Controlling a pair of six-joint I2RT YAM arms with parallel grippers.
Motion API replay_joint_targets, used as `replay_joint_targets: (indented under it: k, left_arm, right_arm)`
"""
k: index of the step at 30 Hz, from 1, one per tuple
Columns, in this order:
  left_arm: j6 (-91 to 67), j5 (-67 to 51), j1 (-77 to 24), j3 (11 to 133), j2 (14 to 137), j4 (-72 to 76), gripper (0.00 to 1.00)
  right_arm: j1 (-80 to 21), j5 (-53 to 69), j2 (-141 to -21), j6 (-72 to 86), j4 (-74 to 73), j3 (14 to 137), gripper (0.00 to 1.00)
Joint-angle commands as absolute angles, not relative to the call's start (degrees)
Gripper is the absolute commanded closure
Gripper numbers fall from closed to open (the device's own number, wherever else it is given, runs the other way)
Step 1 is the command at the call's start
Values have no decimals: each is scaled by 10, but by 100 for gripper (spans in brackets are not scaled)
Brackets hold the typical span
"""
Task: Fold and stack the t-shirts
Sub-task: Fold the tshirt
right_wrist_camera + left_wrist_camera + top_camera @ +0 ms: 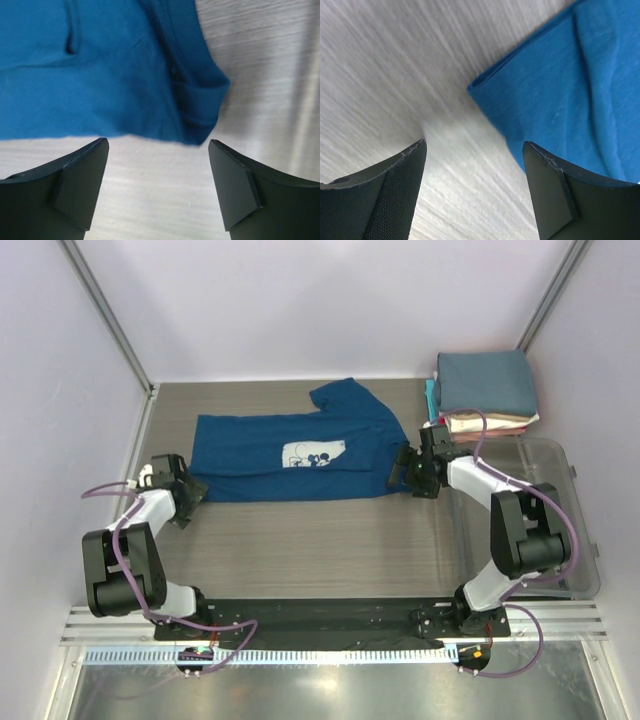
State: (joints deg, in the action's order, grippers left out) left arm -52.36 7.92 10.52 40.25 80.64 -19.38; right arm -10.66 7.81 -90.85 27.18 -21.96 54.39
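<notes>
Top view: you saw the royal-blue tee (290,455) spread flat across the upper centre of the worktop (320,550), white print facing up and one sleeve pointing toward the top of the frame. The left pincer (190,490) stood at the tee's lower-left corner and the right pincer (412,475) at its right end. Wrist views: each pincer was spread wide and gripped nothing, with a corner of blue cloth lying on the worktop just beyond its fingertips. The stack of folded tees (485,390), slate-blue uppermost, sat in the upper right of the frame, just above the clear bin (565,540).
</notes>
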Motion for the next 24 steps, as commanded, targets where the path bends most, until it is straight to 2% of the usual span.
replay_joint_targets:
  k: [1, 6, 7, 8, 10, 11, 13, 14, 15, 17, 24]
  left_arm:
    - [-532, 104, 107, 403, 820, -140, 22]
    - [-540, 112, 107, 404, 856, -121, 28]
    - [-541, 116, 107, 406, 864, -120, 30]
    - [-541, 118, 106, 408, 873, -117, 33]
    - [-542, 127, 107, 411, 884, -109, 46]
    - [-541, 131, 107, 415, 895, -104, 58]
    - [-539, 139, 107, 431, 906, -101, 74]
    - [-538, 139, 107, 438, 911, -101, 94]
    - [-538, 138, 108, 446, 917, -102, 100]
    - [-546, 131, 108, 469, 914, -120, 100]
    - [-550, 125, 115, 497, 802, -216, 100]
  right_arm:
    - [-106, 70, -941, 278, -177, 565, 14]
    - [-106, 57, -967, 281, -161, 555, 29]
    - [-106, 55, -969, 281, -154, 546, 34]
    - [-106, 52, -968, 282, -152, 541, 45]
    - [-106, 48, -967, 283, -145, 532, 56]
    - [-106, 46, -968, 281, -145, 531, 65]
    - [-106, 45, -970, 279, -146, 533, 72]
    - [-105, 47, -969, 279, -146, 533, 80]
    - [-105, 47, -969, 279, -147, 540, 84]
    - [-104, 48, -961, 278, -158, 552, 92]
    - [-98, 3, -859, 281, -230, 601, 98]
